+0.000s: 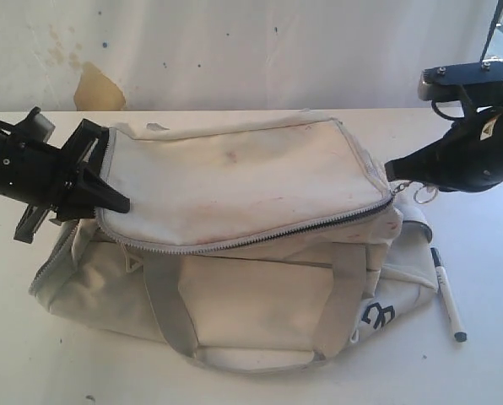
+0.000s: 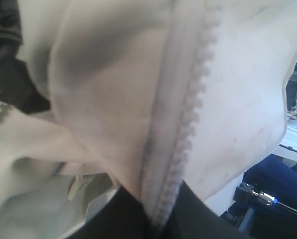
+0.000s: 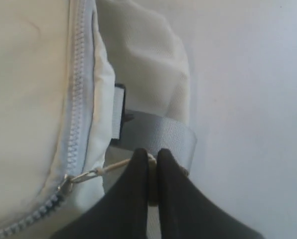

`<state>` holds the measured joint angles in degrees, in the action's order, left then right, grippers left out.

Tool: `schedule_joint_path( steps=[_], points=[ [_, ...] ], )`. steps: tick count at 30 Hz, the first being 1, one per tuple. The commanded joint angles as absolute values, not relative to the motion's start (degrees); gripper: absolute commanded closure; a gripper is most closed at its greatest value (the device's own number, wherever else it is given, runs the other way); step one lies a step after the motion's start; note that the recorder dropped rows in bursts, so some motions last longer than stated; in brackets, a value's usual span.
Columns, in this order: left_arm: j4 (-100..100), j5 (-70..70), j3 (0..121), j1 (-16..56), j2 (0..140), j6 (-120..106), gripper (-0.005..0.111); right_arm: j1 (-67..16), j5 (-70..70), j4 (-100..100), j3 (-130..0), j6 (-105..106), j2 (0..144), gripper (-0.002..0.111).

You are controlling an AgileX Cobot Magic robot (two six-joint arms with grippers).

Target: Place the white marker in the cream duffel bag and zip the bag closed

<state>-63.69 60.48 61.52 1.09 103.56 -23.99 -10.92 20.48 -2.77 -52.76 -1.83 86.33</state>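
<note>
L pincer clamped on bag flap, R pincer on zip pull, logo illegible

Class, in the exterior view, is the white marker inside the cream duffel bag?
No: the white marker lies on the table beside the cream duffel bag, outside it.

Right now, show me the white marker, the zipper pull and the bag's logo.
white marker (image 1: 446,293): exterior view, middle of the white barrel.
zipper pull (image 3: 81,176): right wrist view, its metal clip.
logo (image 1: 375,316): exterior view, centre of the dark print.
</note>
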Motion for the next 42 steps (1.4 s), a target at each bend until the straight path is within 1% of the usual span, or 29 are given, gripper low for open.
schedule_joint_path(
  steps=[1,5,11,14,16,17,19,21,23,25,27,30,33,37,39,40,42],
  points=[
    [-62.5,61.2,61.4,0.7,103.4,-24.2,0.107,-9.6,12.3,-3.5,-52.6,-5.6,87.3,0.108],
    [-62.5,61.1,61.4,0.7,103.4,-24.4,0.107,-9.6,7.3,-3.5,-52.6,-5.9,90.0,0.108],
    [-62.5,61.2,61.4,0.7,103.4,-25.8,0.107,-9.6,6.0,-3.5,-52.6,-5.6,93.0,0.108],
    [-62.5,59.9,61.4,0.7,103.4,-25.9,0.107,-9.6,3.2,-3.5,-52.6,-5.6,93.2,0.108],
    [-62.5,59.5,61.4,0.7,103.4,-26.0,0.107,-9.6,2.4,-3.5,-52.6,-5.9,93.4,0.104],
    [-62.5,59.5,61.4,0.7,103.4,-26.9,0.106,-9.6,2.4,-3.5,-52.6,-6.4,93.6,0.1],
    [-62.5,59.5,61.4,0.7,103.4,-27.7,0.1,-9.6,2.6,-3.5,-52.6,-7.4,93.5,0.09],
    [-62.5,59.4,61.4,0.7,103.4,-28.5,0.089,-9.6,2.6,-3.4,-52.6,-8.0,93.5,0.078],
    [-62.5,59.3,61.4,0.7,103.4,-28.5,0.076,-9.6,2.8,-3.4,-52.6,-8.0,93.5,0.069],
    [-62.6,58.9,61.4,0.7,103.4,-28.5,0.061,-9.6,3.3,-3.0,-52.6,-8.0,93.5,0.064],
    [-62.6,58.5,61.4,0.7,103.4,-28.5,0.048,-9.6,4.0,-2.1,-52.6,-8.0,93.5,0.06],
    [-62.6,58.2,61.4,0.7,103.4,-28.5,0.036,-9.6,6.0,0.0,-52.6,-8.0,92.9,0.058],
    [-62.4,58.9,62.4,0.7,103.3,-29.1,0.03,-9.6,9.2,0.6,-53.1,-8.0,91.1,0.057],
    [-62.2,63.7,66.0,0.1,103.3,-30.2,0.03,-10.3,19.8,0.6,-56.5,-7.4,88.7,0.057],
    [-60.6,65.6,68.0,-0.6,103.3,-29.2,0.03,-10.9,25.1,1.9,-58.4,-3.8,88.0,0.057],
    [-59.5,65.5,68.7,-1.1,103.3,-27.6,0.03,-11.3,27.3,3.6,-59.5,-1.4,87.8,0.057],
    [-55.7,66.4,70.2,-3.2,103.3,-24.9,0.03,-12.8,31.2,14.3,-61.5,8.0,87.4,0.057]
  ],
)
